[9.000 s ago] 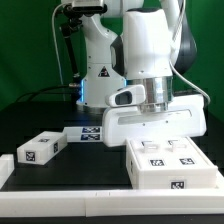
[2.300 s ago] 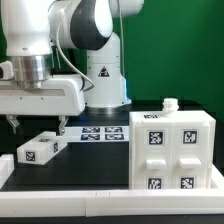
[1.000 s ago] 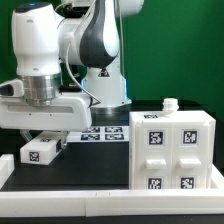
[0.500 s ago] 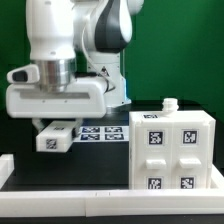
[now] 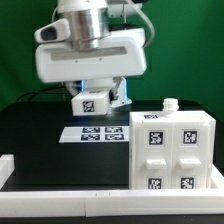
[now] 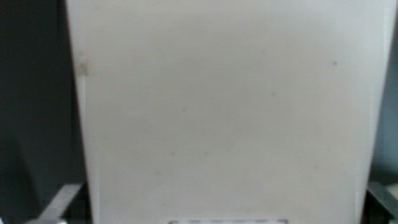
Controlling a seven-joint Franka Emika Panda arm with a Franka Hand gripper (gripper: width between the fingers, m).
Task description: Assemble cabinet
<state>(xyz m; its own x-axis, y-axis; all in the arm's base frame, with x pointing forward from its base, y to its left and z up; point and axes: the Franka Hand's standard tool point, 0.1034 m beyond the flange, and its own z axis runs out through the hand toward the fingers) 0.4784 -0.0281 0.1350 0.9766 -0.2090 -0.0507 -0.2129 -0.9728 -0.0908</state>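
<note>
The cabinet body (image 5: pixel 170 150) is a white box with several black-and-white tags on its front and a small white knob on top, standing at the exterior view's right. My gripper (image 5: pixel 92 100) is shut on a small white tagged block (image 5: pixel 91 101) and holds it in the air above the table, to the left of the body and higher than its top. In the wrist view the block (image 6: pixel 222 100) fills nearly the whole picture as a plain white face, and the fingertips show at the bottom corners.
The marker board (image 5: pixel 93 133) lies flat on the black table below the held block. A white rail (image 5: pixel 60 188) runs along the table's front edge. The arm's white base (image 5: pixel 118 92) stands behind, against a green backdrop.
The gripper came down on the small block at the left, closed on it, and has lifted it up and to the right. The cabinet body was stood upright earlier and has stayed put.
</note>
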